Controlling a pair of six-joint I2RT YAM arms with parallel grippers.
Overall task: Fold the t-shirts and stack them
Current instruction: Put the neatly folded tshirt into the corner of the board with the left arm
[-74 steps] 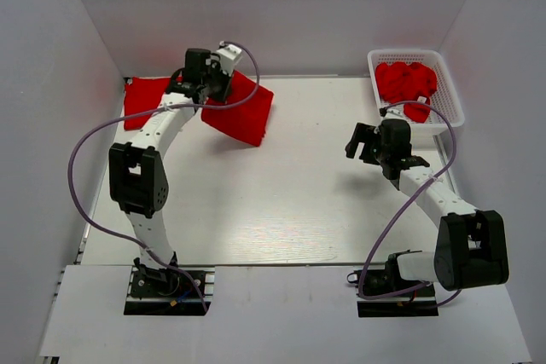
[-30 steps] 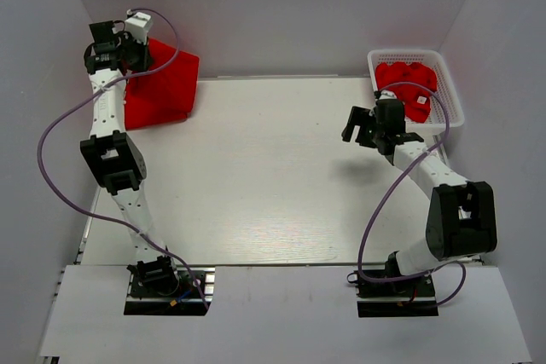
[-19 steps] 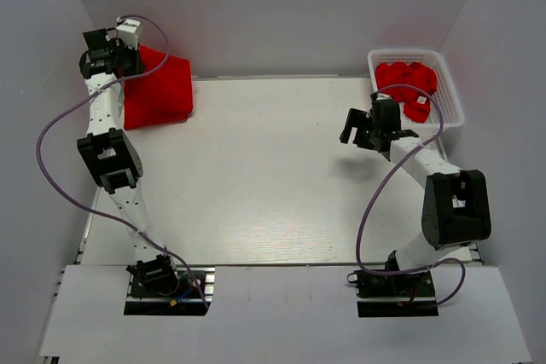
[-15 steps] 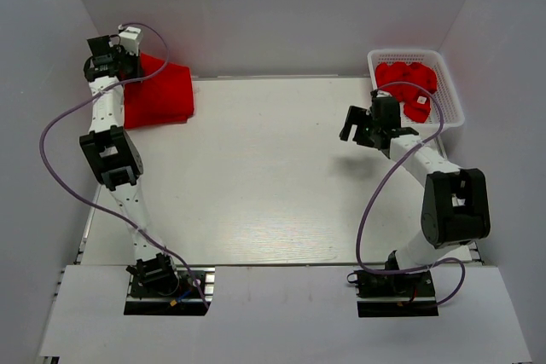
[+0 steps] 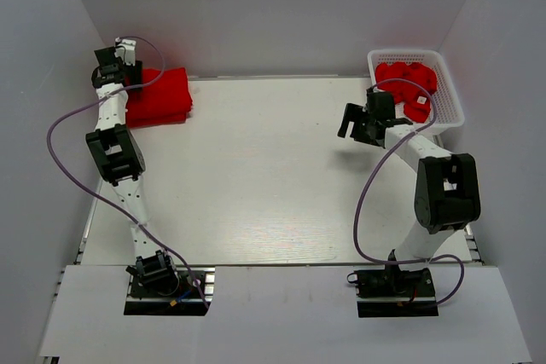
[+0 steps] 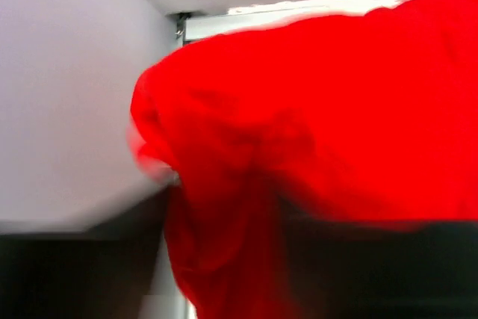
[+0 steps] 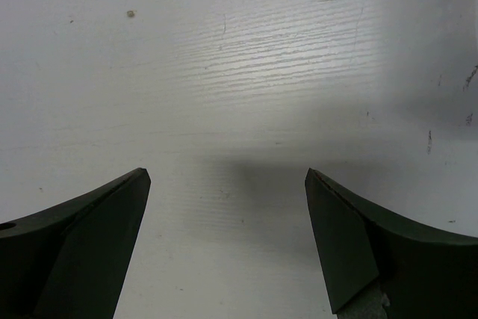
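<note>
folded red t-shirts (image 5: 162, 95): a flat, layered pile at the far left corner of the table (image 5: 273, 176), close against the left and back walls.
same pile, left wrist view: red cloth (image 6: 336, 125) fills most of the frame, blurred, with one rumpled fold hanging towards the camera at lower left.
crumpled red t-shirts (image 5: 405, 81): heaped loose in the white mesh basket (image 5: 405, 52) at the far right corner.
left gripper (image 5: 115, 74): at the pile's far left edge, the arm stretched out along the left wall. The pile spreads to the right of the claw.
left gripper, state: about half open and opening. Wrist picture smeared, the fingers and the gap between them only faint. Letting go of the cloth.
right gripper (image 5: 351, 121): above bare table, just left of the basket and well apart from the folded pile.
right gripper, state: jaws spread wide. Wrist view shows nothing but white tabletop between the fingertips (image 7: 228, 177). Holding nothing.
basket versus right claw: the basket and its shirts sit beside the wrist, behind the fingertips.
</note>
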